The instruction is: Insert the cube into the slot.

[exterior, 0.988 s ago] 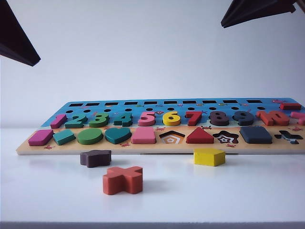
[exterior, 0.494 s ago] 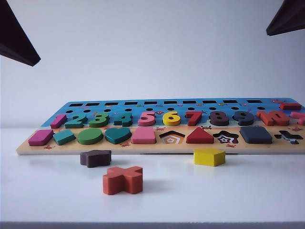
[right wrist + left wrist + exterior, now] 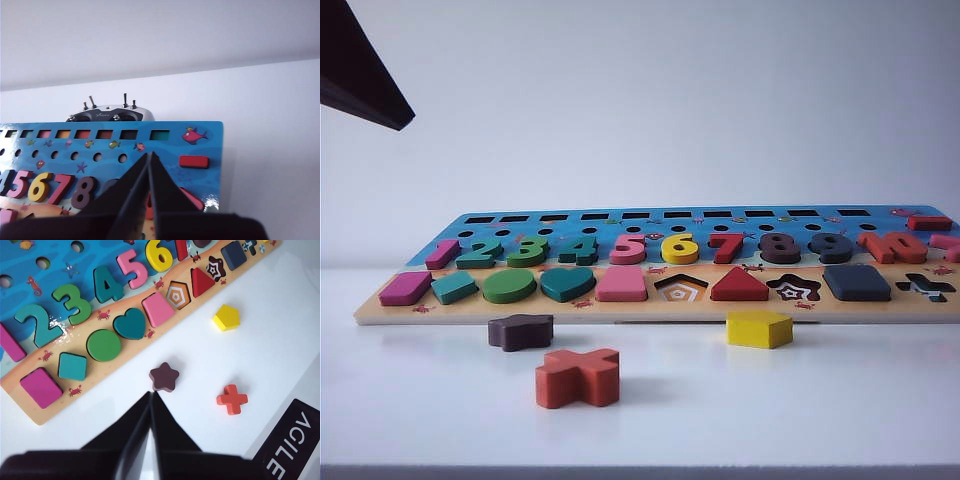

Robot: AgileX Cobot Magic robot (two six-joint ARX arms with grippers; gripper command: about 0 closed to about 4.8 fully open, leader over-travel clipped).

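Now cube [image 3: 857, 282] seated in board, right hand [image 3: 149, 159] closed — gone from exterior view, left hand [image 3: 151, 399] closed.

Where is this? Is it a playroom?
Probably a robot test room, not a playroom: a toy puzzle board on a bare white table, two shut robot grippers, and a radio controller.

We see the cube [image 3: 857, 282] dark navy-grey in a tan-edged board [image 3: 620, 312] with a blue upper field. The loose pentagon block [image 3: 759, 329] is yellow, the cross block [image 3: 578, 377] orange-red, the star block [image 3: 521, 331] dark maroon. The counter [image 3: 800, 410] is white. Both hands, left [image 3: 151, 396] and right [image 3: 148, 156], are black.
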